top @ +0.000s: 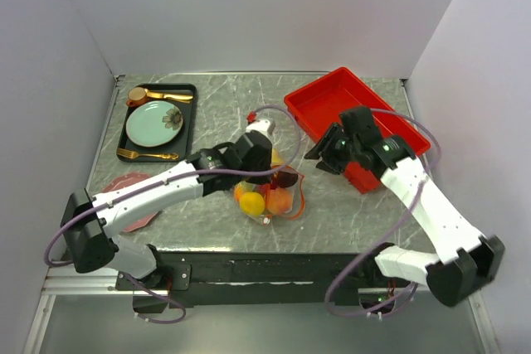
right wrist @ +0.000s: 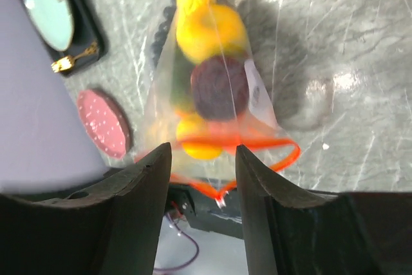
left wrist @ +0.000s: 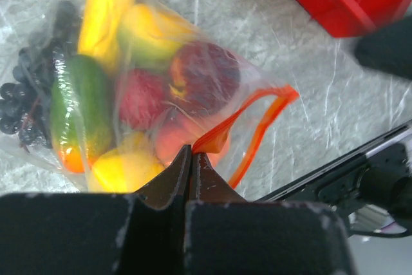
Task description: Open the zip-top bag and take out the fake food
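The clear zip-top bag (top: 267,192) lies at the table's middle front, full of fake food (top: 253,202): yellow, orange, red, dark purple and green pieces. In the left wrist view the bag (left wrist: 129,43) holds a green piece (left wrist: 80,107) and a dark red one (left wrist: 206,75). My left gripper (left wrist: 191,152) is shut on the orange-red zip strip (left wrist: 257,111), which gapes in a loop. My right gripper (top: 319,155) is open and empty, to the right of the bag. In the right wrist view the bag (right wrist: 212,62) lies beyond its fingertips (right wrist: 161,159), with the white slider (right wrist: 221,201) at the strip's end.
A red tray (top: 332,97) stands behind my right gripper. A black tray holds a mint-green plate (top: 153,126) and gold cutlery at the back left. A pink disc (top: 124,184) lies partly under my left arm. The table's front edge is close below the bag.
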Available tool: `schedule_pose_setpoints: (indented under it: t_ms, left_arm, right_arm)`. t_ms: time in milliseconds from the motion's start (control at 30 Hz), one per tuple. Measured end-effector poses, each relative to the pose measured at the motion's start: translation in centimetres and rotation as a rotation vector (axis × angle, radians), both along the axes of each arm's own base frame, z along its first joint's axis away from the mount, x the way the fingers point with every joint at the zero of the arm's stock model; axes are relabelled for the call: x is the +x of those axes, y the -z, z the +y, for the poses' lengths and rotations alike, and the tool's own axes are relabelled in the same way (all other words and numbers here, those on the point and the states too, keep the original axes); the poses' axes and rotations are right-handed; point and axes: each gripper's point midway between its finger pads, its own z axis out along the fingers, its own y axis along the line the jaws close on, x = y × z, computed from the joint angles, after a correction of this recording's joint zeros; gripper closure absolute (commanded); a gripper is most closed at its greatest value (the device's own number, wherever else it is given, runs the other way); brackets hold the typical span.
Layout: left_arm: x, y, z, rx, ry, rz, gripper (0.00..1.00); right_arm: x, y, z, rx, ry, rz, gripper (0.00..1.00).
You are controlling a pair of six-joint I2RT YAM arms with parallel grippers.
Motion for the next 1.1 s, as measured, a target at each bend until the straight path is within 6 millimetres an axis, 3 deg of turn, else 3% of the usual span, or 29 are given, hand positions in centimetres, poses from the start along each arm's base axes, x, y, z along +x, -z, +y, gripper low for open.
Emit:
schedule_pose_setpoints:
  t_ms: [100,267,400,500,633,800,1000,1100]
  left_arm:
    - [1.0,0.1,0.7,-0.035,-0.034,0.048,0.99]
    - [2.2,0.3,1.6,-0.075,-0.081,0.103,0.99]
    - [3.1,0.8,2.1,-0.093,-0.112,0.14,0.99]
    - [3.5,1.2,2.8,-0.097,-0.134,0.159,0.99]
    - [3.4,2.6,3.9,-0.086,-0.164,0.187,0.99]
    - [1.7,3.8,5.8,-0.075,-0.185,0.213,0.99]
    - [0.3,2.2,7.3,-0.124,-0.21,0.198,0.99]
    - [-0.2,1.2,7.7,-0.148,-0.214,0.186,0.99]
  right_arm:
    - [-1.8,-1.1,0.2,0.005,-0.04,-0.081,0.5]
    - [-4.8,-1.7,4.6,0.022,-0.227,-0.137,0.54]
    - [-5.6,1.4,8.3,-0.03,-0.346,-0.078,0.55]
    - [-5.9,4.7,9.9,-0.095,-0.403,-0.014,0.55]
    - [-5.3,7.3,10.5,-0.154,-0.431,0.016,0.54]
    - [-4.2,8.0,10.6,-0.195,-0.442,-0.022,0.53]
    - [-2.9,9.6,11.0,-0.256,-0.465,-0.031,0.56]
    - [-1.8,10.2,12.2,-0.27,-0.486,-0.038,0.55]
